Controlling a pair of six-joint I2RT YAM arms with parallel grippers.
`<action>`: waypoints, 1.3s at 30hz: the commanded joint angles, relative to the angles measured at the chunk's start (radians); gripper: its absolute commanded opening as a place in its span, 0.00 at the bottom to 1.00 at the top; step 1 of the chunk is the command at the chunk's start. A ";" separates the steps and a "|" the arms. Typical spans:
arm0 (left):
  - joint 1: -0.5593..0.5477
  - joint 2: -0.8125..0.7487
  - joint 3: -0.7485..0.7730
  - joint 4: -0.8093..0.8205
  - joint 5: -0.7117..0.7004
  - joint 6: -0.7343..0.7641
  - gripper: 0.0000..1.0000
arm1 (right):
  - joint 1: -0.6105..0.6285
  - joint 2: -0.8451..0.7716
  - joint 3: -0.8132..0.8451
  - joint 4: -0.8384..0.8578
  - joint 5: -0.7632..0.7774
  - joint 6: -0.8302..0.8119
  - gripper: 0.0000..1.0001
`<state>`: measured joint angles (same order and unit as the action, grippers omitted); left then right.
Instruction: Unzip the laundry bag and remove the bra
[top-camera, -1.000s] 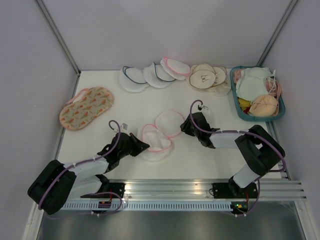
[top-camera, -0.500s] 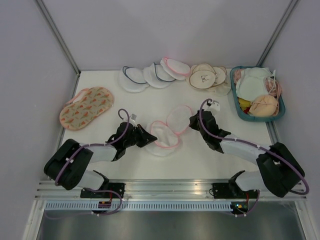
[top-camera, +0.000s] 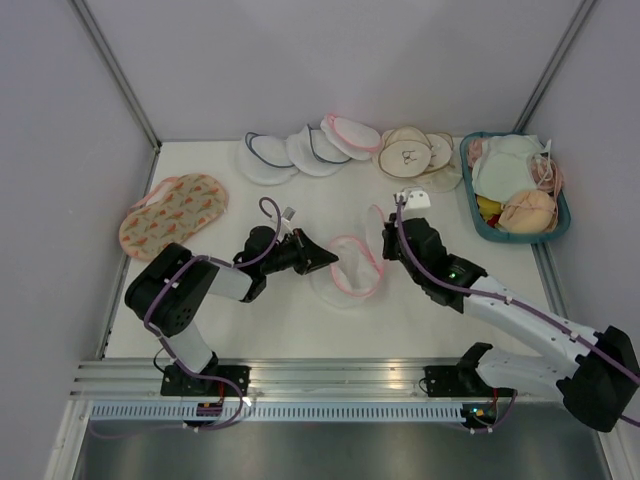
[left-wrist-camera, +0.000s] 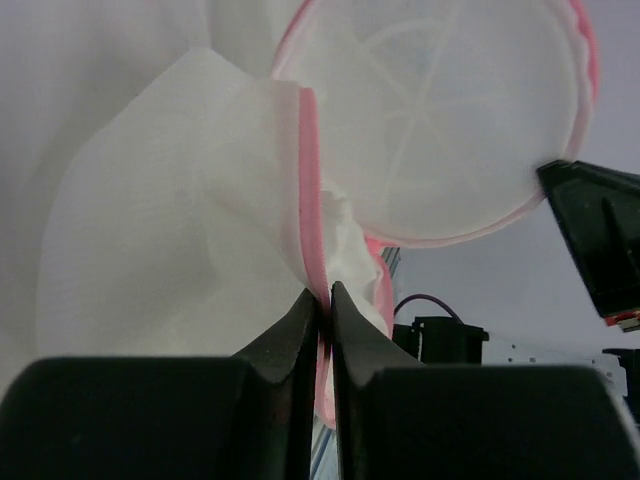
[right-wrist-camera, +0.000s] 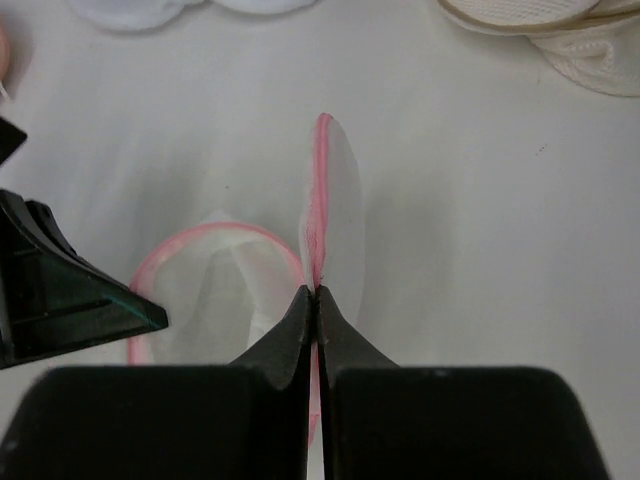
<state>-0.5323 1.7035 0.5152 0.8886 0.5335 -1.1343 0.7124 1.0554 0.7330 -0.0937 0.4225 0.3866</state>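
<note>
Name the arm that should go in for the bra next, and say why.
Probably right. The left gripper pinches the laundry bag's pink rim right beside the white fabric bunched in the opening, while the right gripper holds the other half upright and can let go now that the bag is open.

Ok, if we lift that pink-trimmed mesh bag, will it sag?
Probably sags: mesh of the laundry bag folds and drapes at the left gripper. Likely light: the right gripper holds one half upright by trim alone.
</note>
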 joint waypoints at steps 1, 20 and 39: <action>0.003 -0.015 0.022 0.151 0.062 -0.061 0.14 | 0.120 0.105 0.081 -0.138 0.071 -0.135 0.01; 0.029 -0.274 -0.147 -0.118 -0.168 -0.064 0.99 | 0.401 0.373 0.218 -0.136 0.098 -0.255 0.00; 0.029 -0.375 -0.173 -0.214 -0.236 -0.088 0.99 | 0.417 0.244 0.160 -0.054 -0.525 -0.282 0.75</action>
<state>-0.5053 1.3655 0.3576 0.6827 0.3317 -1.2049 1.1240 1.3590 0.8898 -0.1783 0.0998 0.1036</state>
